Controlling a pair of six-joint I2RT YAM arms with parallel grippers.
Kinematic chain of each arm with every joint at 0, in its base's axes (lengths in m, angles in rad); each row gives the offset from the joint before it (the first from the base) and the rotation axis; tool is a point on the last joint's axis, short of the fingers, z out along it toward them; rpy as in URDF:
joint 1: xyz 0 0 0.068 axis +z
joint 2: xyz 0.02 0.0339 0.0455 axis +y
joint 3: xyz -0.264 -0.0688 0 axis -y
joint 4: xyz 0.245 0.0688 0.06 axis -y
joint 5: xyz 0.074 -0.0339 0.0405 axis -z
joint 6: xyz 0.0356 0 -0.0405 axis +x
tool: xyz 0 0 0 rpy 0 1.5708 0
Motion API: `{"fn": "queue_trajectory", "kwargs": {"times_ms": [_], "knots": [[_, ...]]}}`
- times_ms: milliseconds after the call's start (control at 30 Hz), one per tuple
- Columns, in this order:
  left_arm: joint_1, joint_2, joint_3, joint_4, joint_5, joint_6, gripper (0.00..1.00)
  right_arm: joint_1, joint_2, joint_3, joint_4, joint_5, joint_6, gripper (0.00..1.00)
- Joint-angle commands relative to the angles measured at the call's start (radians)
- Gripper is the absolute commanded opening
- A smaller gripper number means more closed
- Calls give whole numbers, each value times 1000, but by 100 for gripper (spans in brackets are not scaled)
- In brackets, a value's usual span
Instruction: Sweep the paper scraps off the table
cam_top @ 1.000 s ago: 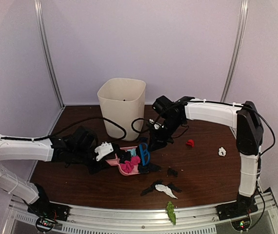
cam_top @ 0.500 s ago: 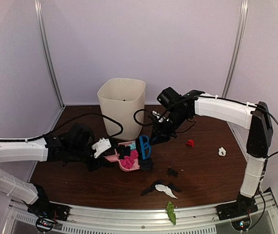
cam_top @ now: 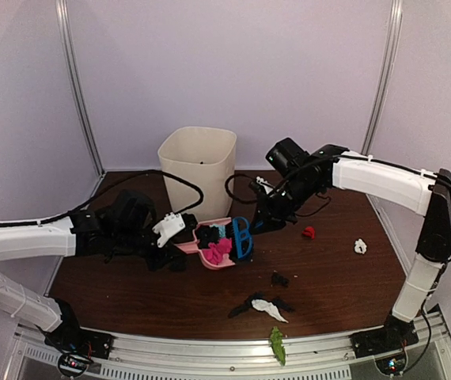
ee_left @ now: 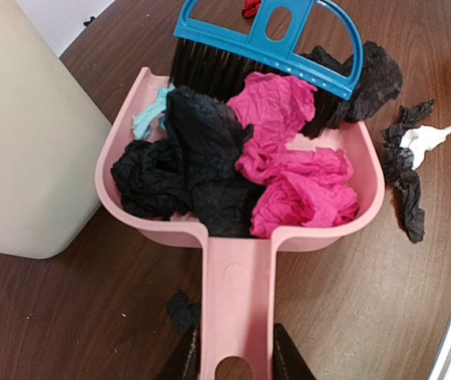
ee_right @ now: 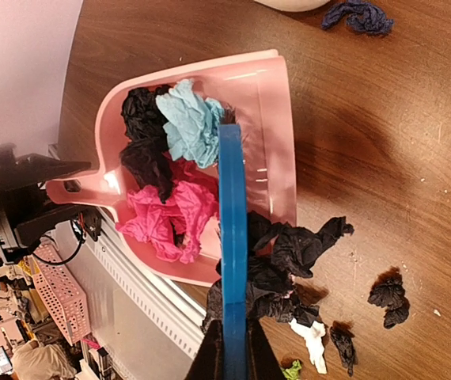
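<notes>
Loose paper scraps [cam_top: 262,303]: black and white, at the worktop [cam_top: 328,277] front.
Left end effector [ee_left: 236,356]: clamped on pink dustpan [ee_left: 238,277] handle; pan holds more scraps.
Right end effector [ee_right: 232,352]: closed on blue brush [ee_right: 232,237] at pan's mouth.

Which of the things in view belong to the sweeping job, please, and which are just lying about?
Job in hand:
- scraps, some in the pan, others loose on the table
- dustpan, held by the left gripper
- brush, held by the right gripper
- bin, likely where the scraps go

Lying about:
- pink basket, beyond the table's edge
</notes>
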Motion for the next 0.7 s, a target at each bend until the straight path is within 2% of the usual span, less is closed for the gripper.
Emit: {"fn": "queue_trajectory", "kwargs": {"times_ms": [0,233,667], "knots": [[-29,4,55,57,-18,-39,0,2,-79,-35,3,42,0,0],[-65,27,82,91,-31,-65,0,-24,-170,-81,-13,65,-9,0],[-97,123,188,157,-56,-112,0,-119,-326,-40,-115,66,-48,0]]}}
